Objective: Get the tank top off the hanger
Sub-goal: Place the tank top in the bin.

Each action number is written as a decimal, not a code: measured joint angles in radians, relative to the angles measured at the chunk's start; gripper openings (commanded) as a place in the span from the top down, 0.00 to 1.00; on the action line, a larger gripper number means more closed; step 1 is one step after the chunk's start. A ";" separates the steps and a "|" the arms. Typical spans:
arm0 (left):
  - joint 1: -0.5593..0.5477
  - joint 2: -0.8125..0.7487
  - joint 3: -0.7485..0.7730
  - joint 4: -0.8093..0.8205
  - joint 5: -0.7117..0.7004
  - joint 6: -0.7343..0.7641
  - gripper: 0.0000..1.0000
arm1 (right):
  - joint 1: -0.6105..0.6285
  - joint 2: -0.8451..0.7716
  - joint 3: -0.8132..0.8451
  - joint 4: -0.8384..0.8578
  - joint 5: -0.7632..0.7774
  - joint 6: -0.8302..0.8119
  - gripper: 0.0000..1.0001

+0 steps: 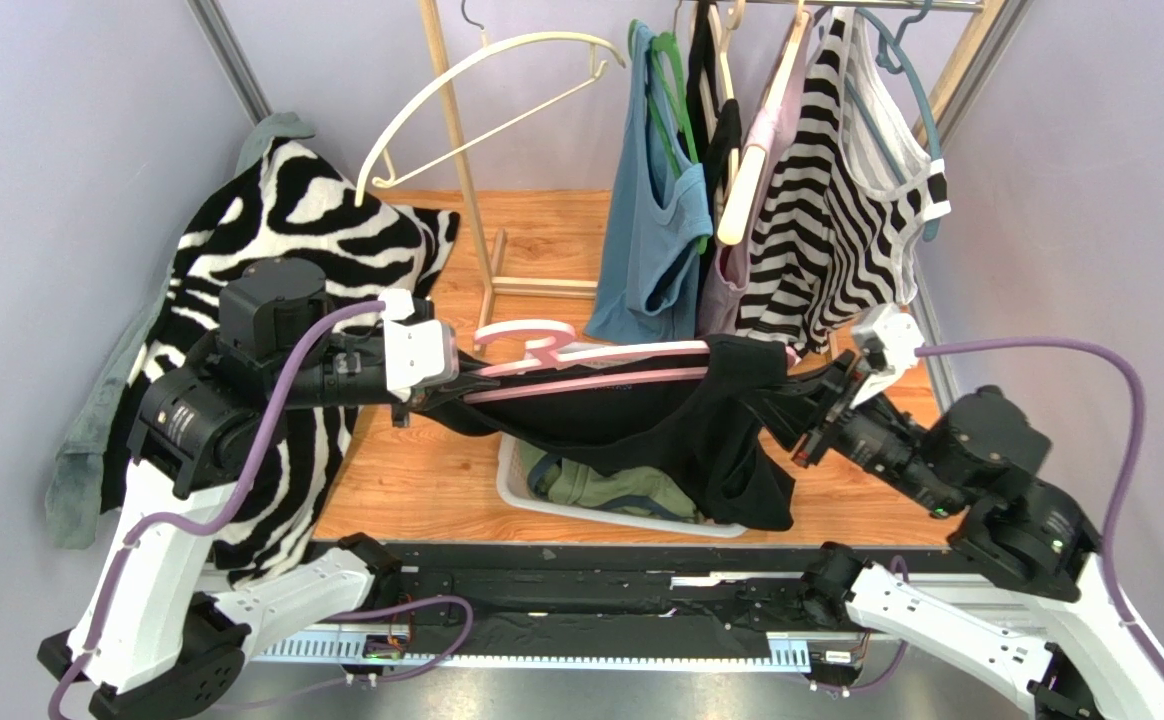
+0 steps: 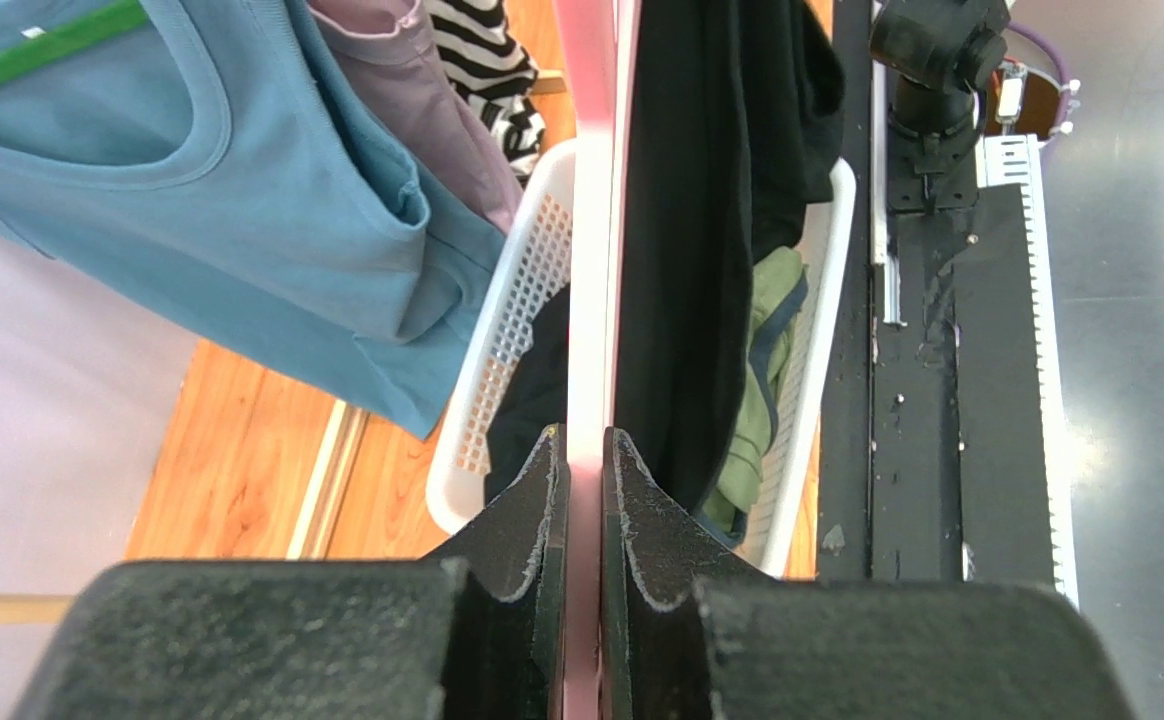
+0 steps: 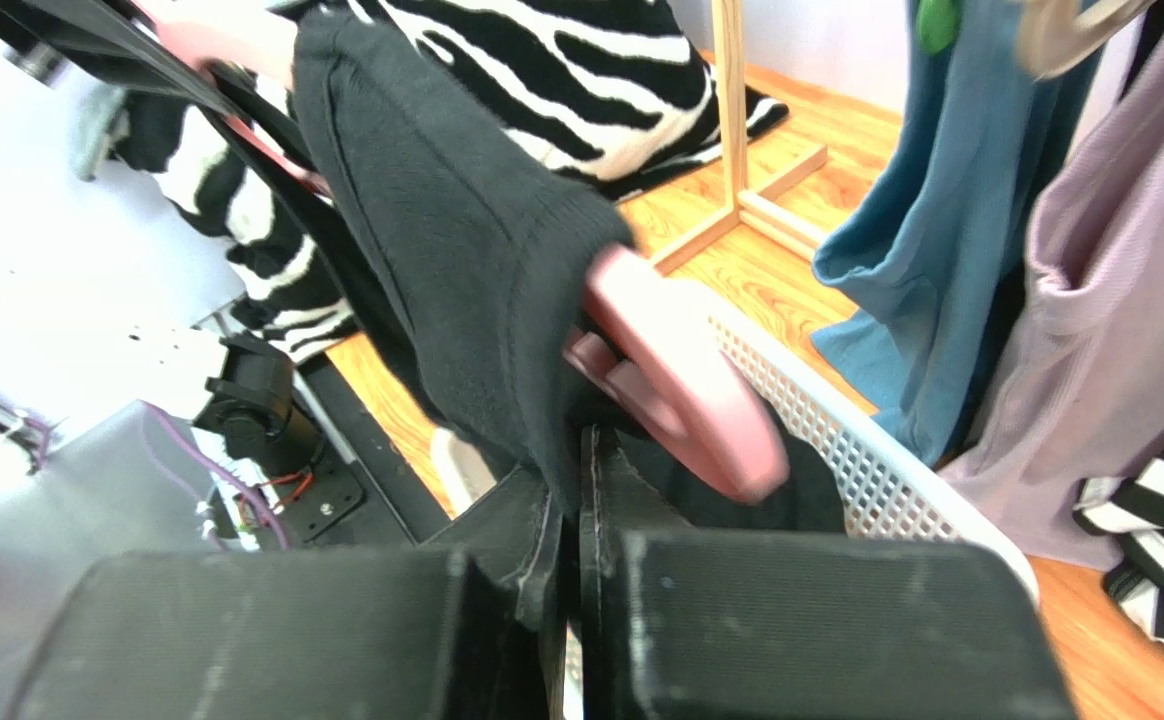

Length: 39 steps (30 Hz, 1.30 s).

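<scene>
Arms reach in from both sides and meet over the near edge of the wooden bench [image 1: 393, 465]. The left gripper [image 1: 446, 368] has its two fingers pressed tight on one end of the pink hanger [image 1: 573, 360], and the thin pink bar sits right between them. The hanger is roughly upright in the air, not flat.

The black tank top [image 1: 678, 428] is on the hanger. It is draped over the bar and sags down at the right end. The right gripper [image 1: 814, 405] is at that end with its fingers pressed together. It looks like they pinch the edge of the black cloth, just beside the round pink tip of the hanger, but the cloth hides part of the fingers.

Right under the tank top sits a white basket [image 1: 521, 488] at the near edge of the bench, with something green inside. At the far edge, a blue top [image 1: 648, 210] and a striped top [image 1: 829, 195] hang on a rack. A zebra cloth [image 1: 288, 225] hangs over the left edge.
</scene>
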 measured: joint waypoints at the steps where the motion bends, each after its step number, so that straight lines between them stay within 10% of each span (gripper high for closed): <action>1: 0.002 -0.011 -0.008 0.006 -0.003 -0.002 1.00 | 0.000 -0.001 0.024 -0.021 0.000 0.000 0.97; 16: 0.062 -0.130 -0.116 0.014 -0.112 -0.011 1.00 | 0.000 -0.090 0.066 -0.093 0.327 -0.021 1.00; 27: 0.067 -0.150 -0.119 -0.045 -0.051 0.021 1.00 | 0.000 0.126 0.144 -0.081 0.565 -0.035 1.00; 39: 0.093 -0.171 -0.042 0.037 -0.165 -0.082 1.00 | -0.057 0.280 0.108 0.022 0.478 -0.073 1.00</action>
